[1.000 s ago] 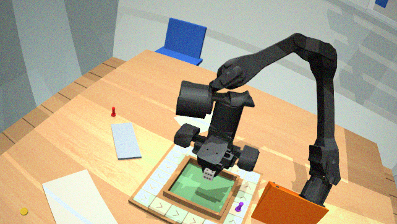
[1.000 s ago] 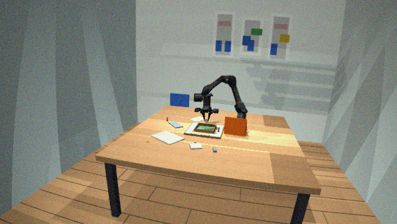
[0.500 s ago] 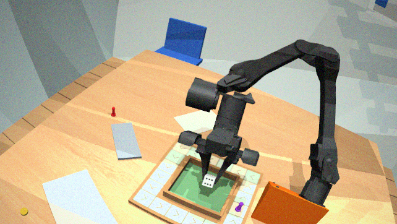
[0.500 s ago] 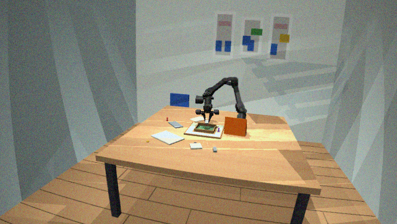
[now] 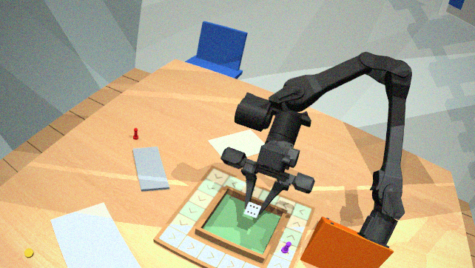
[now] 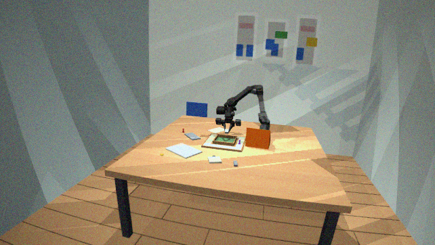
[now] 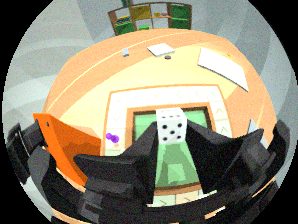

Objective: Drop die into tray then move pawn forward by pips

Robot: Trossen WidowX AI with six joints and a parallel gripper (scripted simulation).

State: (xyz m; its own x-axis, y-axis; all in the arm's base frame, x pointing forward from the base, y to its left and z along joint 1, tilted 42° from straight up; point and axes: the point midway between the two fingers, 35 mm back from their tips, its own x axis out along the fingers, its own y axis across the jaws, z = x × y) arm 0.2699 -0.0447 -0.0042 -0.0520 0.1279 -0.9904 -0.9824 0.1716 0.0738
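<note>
My gripper (image 5: 254,209) (image 6: 227,131) (image 7: 169,124) is shut on the white die (image 5: 252,211) (image 7: 171,126). It holds the die above the dice tray (image 5: 228,244) (image 6: 223,143), clear of the green floor. A six-pip face shows in the top view and a five-pip face in the wrist view. The board (image 5: 191,246) (image 6: 219,147) (image 7: 116,102) lies around the tray, with arrows on its squares. The purple pawn (image 5: 285,248) (image 6: 239,142) (image 7: 112,137) stands on a square of the side near the orange block, away from my fingers.
An orange block (image 5: 344,244) (image 6: 257,138) (image 7: 70,145) stands beside the pawn's side of the board. A grey slab (image 5: 151,168) (image 6: 192,136), a red pawn (image 5: 135,134) (image 6: 183,130), a large white sheet (image 5: 92,233) (image 6: 183,150) and a yellow disc (image 5: 29,252) lie to the left.
</note>
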